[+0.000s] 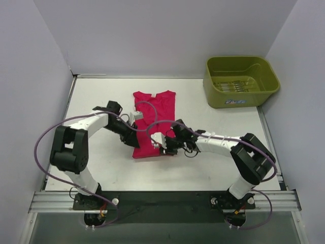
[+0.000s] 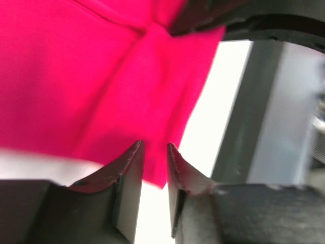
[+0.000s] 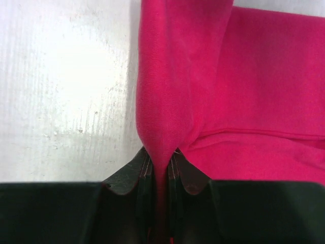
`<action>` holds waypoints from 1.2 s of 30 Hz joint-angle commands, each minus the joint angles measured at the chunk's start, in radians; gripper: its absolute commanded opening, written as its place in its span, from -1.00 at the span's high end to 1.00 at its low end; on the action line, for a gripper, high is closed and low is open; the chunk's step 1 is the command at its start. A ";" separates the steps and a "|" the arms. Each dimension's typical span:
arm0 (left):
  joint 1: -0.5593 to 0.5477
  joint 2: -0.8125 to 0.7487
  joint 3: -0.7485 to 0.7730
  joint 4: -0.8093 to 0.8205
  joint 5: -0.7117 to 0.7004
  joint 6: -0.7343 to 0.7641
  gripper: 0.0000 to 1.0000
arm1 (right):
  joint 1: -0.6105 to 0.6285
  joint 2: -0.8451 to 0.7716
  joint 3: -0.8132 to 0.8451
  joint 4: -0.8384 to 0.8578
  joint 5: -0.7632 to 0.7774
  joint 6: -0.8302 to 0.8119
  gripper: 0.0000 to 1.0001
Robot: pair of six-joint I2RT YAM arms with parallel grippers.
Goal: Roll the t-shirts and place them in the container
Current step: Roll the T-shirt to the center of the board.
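Observation:
The magenta-red t-shirt (image 1: 155, 114) lies on the white table, folded into a narrow lengthwise strip, neck end far, hem near. My right gripper (image 1: 161, 146) is at the hem's right side. In the right wrist view it (image 3: 161, 152) is shut on a raised fold of the shirt (image 3: 254, 76). My left gripper (image 1: 138, 141) is at the hem's left side. In the blurred left wrist view its jaws (image 2: 156, 146) stand slightly apart over a corner of the shirt (image 2: 101, 76), with white table showing through the gap.
An olive-green plastic bin (image 1: 231, 101) stands at the far right of the table (image 1: 91, 101). Grey walls close in the back and both sides. The right arm's dark body (image 2: 254, 20) is close beside my left gripper.

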 commanded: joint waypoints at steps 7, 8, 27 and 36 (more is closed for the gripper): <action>0.006 -0.461 -0.137 0.364 -0.267 -0.209 -0.95 | -0.129 0.226 0.406 -0.630 -0.349 0.041 0.98; -0.005 -0.480 -0.152 0.368 -0.282 -0.190 -0.95 | -0.133 0.243 0.429 -0.667 -0.355 0.044 0.98; -0.373 -0.564 -0.462 0.706 -0.486 0.064 -0.95 | -0.231 0.381 0.495 -0.784 -0.479 0.105 0.92; -0.444 -0.469 -0.441 0.654 -0.442 0.124 -0.95 | -0.239 0.381 0.512 -0.790 -0.478 0.099 0.92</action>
